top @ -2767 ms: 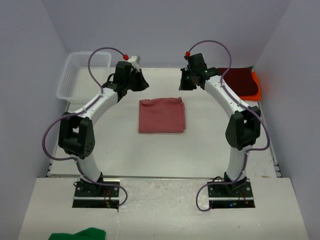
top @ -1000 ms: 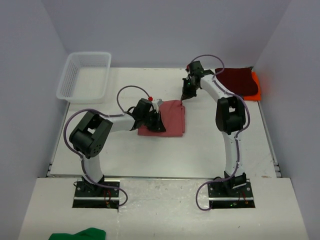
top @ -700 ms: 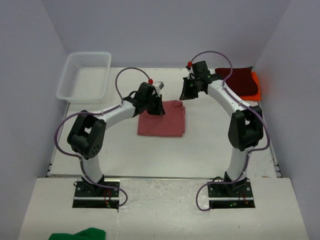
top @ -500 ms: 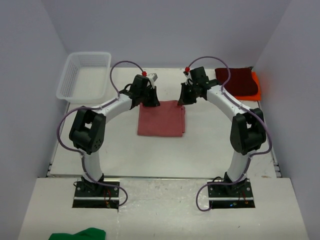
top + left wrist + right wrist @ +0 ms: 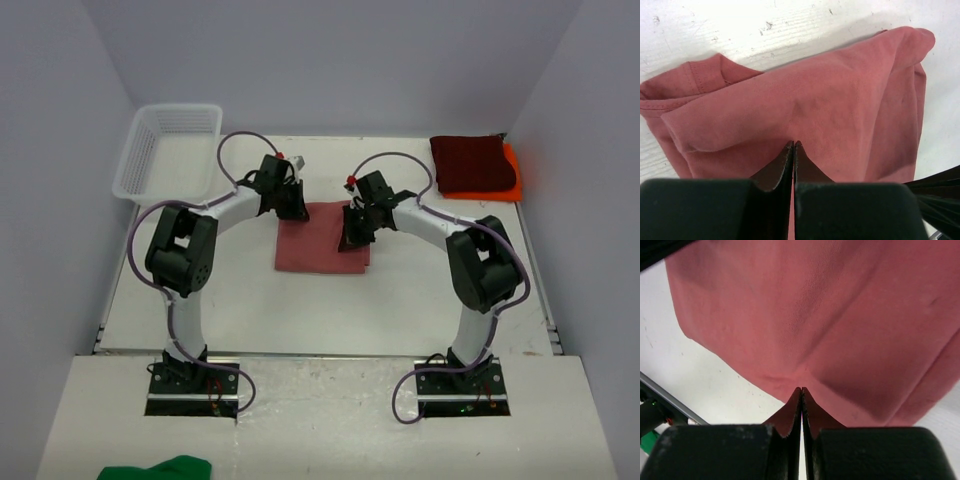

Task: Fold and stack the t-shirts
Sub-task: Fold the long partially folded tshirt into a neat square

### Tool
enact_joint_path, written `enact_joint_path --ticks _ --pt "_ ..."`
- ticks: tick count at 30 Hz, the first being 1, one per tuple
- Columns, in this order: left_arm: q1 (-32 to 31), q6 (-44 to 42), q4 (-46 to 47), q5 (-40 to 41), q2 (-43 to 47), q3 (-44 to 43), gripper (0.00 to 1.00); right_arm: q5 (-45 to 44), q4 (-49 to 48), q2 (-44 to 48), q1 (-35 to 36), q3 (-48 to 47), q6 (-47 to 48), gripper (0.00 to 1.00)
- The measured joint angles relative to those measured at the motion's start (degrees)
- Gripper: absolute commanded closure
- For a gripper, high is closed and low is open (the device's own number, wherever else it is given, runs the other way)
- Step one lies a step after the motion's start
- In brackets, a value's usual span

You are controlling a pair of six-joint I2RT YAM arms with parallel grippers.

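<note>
Folded rose t-shirt (image 5: pixel 320 248) at the centre of the table (image 5: pixel 420 290), both grippers resting on it. Risk: closed tips dragged over soft cotton could ruck the layers and undo the fold, most likely near the right edge, where the cloth puckers toward the right gripper (image 5: pixel 801 388). A hard press might also push the bundle askew. The right gripper, jaws together on nothing, rests on the shirt's right half. The left gripper (image 5: pixel 793 143), likewise closed and empty, sits on its far left corner. Far right: maroon t-shirt (image 5: pixel 472 162) folded atop the orange t-shirt (image 5: pixel 511 172), well apart from both.
</note>
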State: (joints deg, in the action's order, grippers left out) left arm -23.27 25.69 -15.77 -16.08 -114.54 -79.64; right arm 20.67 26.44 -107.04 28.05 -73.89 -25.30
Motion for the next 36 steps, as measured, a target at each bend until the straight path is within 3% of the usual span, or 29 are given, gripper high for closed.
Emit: enact_joint_path --ticks 25,31,36 --pt "10.9 -0.4 0.6 -6.1 -13.0 -14.0 1.00 -1.4 -6.2 0.3 3.5 10.4 -6.7 1.00" --pt "13.5 -1.0 0.3 -6.1 -12.4 -14.2 1.00 -3.9 -4.8 2.0 4.5 10.2 -5.6 1.00" --pt "12.5 -0.7 -0.3 -6.4 -5.4 -9.2 1.00 -6.4 0.5 5.7 5.3 5.8 -4.0 1.00"
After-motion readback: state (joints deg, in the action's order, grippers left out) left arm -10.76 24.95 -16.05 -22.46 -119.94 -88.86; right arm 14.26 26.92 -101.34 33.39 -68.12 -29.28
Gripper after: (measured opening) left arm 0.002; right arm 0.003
